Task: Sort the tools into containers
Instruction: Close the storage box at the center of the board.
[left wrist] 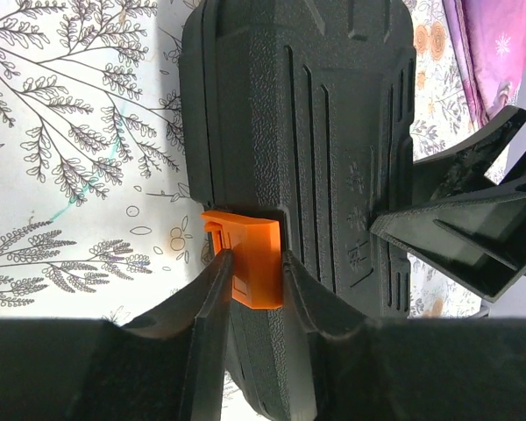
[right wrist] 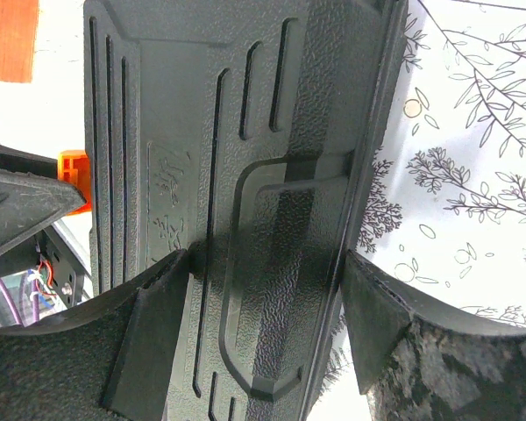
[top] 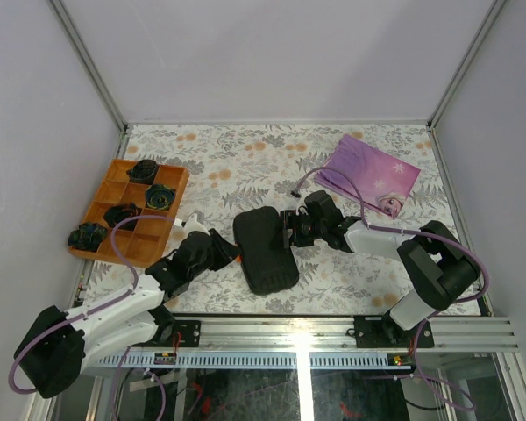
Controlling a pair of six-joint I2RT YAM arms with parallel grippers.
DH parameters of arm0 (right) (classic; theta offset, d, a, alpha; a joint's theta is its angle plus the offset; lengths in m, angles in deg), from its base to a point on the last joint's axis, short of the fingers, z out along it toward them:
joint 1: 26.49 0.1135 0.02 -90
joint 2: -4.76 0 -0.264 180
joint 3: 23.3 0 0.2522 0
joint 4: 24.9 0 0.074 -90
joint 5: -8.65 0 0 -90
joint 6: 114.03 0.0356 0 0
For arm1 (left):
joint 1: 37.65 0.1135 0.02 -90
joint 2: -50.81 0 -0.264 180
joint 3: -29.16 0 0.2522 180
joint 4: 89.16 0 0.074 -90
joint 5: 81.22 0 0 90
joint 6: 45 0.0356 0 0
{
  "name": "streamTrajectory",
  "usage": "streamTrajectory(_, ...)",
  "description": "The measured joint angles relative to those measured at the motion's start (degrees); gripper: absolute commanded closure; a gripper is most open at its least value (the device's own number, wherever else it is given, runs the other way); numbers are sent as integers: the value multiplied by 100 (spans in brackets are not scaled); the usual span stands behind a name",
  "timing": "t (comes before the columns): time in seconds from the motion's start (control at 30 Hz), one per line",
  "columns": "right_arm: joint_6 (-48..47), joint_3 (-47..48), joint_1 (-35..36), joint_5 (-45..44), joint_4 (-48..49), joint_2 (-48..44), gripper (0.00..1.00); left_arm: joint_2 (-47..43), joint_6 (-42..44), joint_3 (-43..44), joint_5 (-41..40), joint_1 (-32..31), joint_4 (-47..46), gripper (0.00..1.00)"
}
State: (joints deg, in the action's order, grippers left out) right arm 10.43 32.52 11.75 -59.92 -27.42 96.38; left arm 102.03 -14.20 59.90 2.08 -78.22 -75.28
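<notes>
Pinching orange latch (left wrist: pixel 244 247), left pincer (left wrist: pixel 254 263), barely seen overhead

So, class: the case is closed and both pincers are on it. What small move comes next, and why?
Probably pull the orange latch free with the left pincer: the case is shut, that pincer's tips pinch the latch, and the right pincer braces the opposite edge.

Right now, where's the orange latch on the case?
In the left wrist view, the orange latch sits midway along the left edge of the black case, the side facing the left arm. It is pinched between the left fingers.
</notes>
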Motion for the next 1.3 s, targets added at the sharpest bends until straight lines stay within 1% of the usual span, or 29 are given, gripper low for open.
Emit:
streamTrajectory(0.37, 7, 9, -2, -50, 17, 11, 39, 240, 2, 35, -203, -122, -181, 73)
streamTrajectory(0.6, 4, 13, -2, -55, 35, 37, 39, 372, -26, 79, -238, -214, -345, 62)
streamTrajectory(0.83, 4, 13, -2, -55, 33, 44, 39, 389, -35, 90, -256, -243, -389, 60)
streamTrajectory(1.3, -48, 133, 24, 20, 48, 162, 39, 376, -173, 90, -273, -299, -310, 46)
